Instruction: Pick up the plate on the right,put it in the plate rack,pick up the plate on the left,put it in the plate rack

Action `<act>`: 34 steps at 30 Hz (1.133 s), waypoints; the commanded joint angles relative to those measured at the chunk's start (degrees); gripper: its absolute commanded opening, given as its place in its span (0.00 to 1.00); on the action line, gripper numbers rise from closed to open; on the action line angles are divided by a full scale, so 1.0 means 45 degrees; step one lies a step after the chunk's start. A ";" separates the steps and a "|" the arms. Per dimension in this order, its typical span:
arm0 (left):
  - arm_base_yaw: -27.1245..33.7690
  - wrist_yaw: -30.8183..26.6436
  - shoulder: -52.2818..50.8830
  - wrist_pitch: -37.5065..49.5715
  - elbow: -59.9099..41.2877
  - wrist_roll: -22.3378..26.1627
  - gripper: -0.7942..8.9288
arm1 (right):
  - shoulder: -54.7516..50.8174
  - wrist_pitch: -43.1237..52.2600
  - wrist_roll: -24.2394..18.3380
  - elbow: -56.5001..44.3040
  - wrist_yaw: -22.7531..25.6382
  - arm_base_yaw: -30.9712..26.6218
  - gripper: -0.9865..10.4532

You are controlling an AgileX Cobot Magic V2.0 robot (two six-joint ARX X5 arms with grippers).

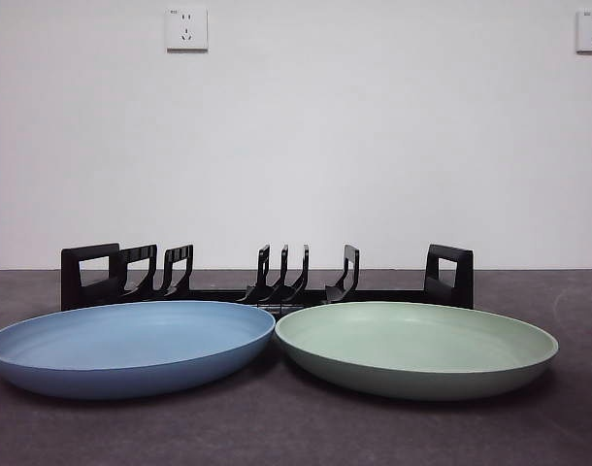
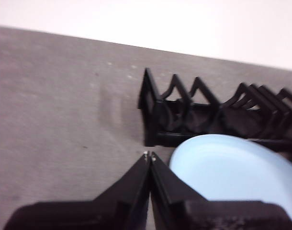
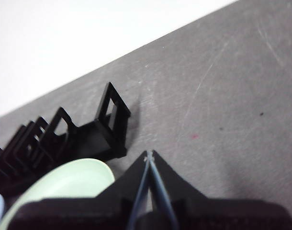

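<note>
Seen from the front, where neither arm shows: long low black plastic plate rack (image 1: 267, 282) with upright prongs and loop handles at the far side, empty; round pale blue plate (image 1: 131, 347) near left, round pale green plate (image 1: 415, 348) near right, rims nearly touching. Left wrist view: left gripper (image 2: 150, 155) jaws pressed together, holding nothing, above grey table (image 2: 64, 110) beside blue plate. Right wrist view: right gripper (image 3: 149, 155) likewise closed, empty, beside green plate.
</note>
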 commanded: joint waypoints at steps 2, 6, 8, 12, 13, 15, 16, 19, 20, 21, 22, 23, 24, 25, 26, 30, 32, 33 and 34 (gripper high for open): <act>0.0029 0.0801 -0.0024 0.0296 -0.0126 -0.1161 0.07 | 0.0005 -0.0112 0.0845 0.0029 -0.0306 0.0029 0.08; 0.0029 0.1059 0.0112 -0.0019 0.0442 -0.1287 0.07 | 0.0248 -0.0117 0.0845 0.0554 -0.0325 0.0029 0.08; 0.0029 0.1064 0.0423 -0.0447 0.0976 -0.1355 0.07 | 0.0675 -0.0117 0.0811 0.0957 -0.0321 0.0029 0.08; 0.0029 0.1088 0.1603 -0.0651 0.2021 -0.1336 0.07 | 0.2069 -0.0117 0.0301 0.1923 -0.0321 0.0029 0.08; 0.0029 0.1127 0.2030 -0.0622 0.2317 -0.1316 0.07 | 0.2574 -0.0126 0.0000 0.2225 -0.0330 0.0029 0.08; 0.0029 0.1472 0.2929 -0.0559 0.2875 -0.1078 0.07 | 0.3604 -0.0136 -0.0447 0.2803 -0.0350 0.0029 0.08; 0.0029 0.1661 0.3453 -0.0554 0.3191 -0.1005 0.07 | 0.4197 -0.0151 -0.0602 0.3138 -0.0350 0.0029 0.08; 0.0029 0.2069 0.5022 -0.0554 0.4104 -0.0432 0.08 | 0.5940 -0.0223 -0.1039 0.4099 -0.0597 0.0029 0.08; 0.0024 0.2069 0.5547 -0.0563 0.4410 -0.0321 0.08 | 0.6562 -0.0223 -0.1239 0.4430 -0.0899 0.0029 0.08; 0.0024 0.2074 0.5974 -0.0568 0.4663 -0.0238 0.08 | 0.7096 -0.0223 -0.1409 0.4697 -0.1137 0.0029 0.08; 0.0024 0.2089 0.6445 -0.0563 0.4945 -0.0131 0.08 | 0.7708 -0.0238 -0.1559 0.5008 -0.1438 0.0029 0.08; 0.0024 0.2191 0.6931 -0.0573 0.5221 -0.0121 0.08 | 0.8301 -0.0282 -0.1676 0.5299 -0.1749 0.0029 0.08; 0.0024 0.2390 0.7344 -0.0583 0.5455 -0.0117 0.08 | 0.8806 -0.0321 -0.1749 0.5537 -0.2035 0.0029 0.08; 0.0024 0.2701 0.7791 -0.0583 0.5707 -0.0102 0.08 | 0.9384 -0.0374 -0.1778 0.5795 -0.2278 0.0029 0.08; 0.0024 0.3094 0.8242 -0.0573 0.5935 -0.0092 0.08 | 0.9938 -0.0500 -0.1797 0.6052 -0.2501 0.0029 0.08; 0.0024 0.5163 0.9981 -0.0583 0.6679 -0.0087 0.08 | 1.1978 -0.1258 -0.2312 0.6917 -0.3721 0.0029 0.08; 0.0024 0.6601 1.0943 -0.0573 0.6897 -0.0092 0.08 | 1.3041 -0.1865 -0.2953 0.7310 -0.4687 0.0029 0.09; 0.0019 0.7057 1.1307 -0.0583 0.6926 -0.0087 0.08 | 1.3425 -0.1933 -0.3215 0.7368 -0.5100 0.0029 0.10; 0.0015 0.7300 1.1536 -0.0583 0.6926 -0.0087 0.10 | 1.3644 -0.1928 -0.3211 0.7368 -0.5299 0.0029 0.13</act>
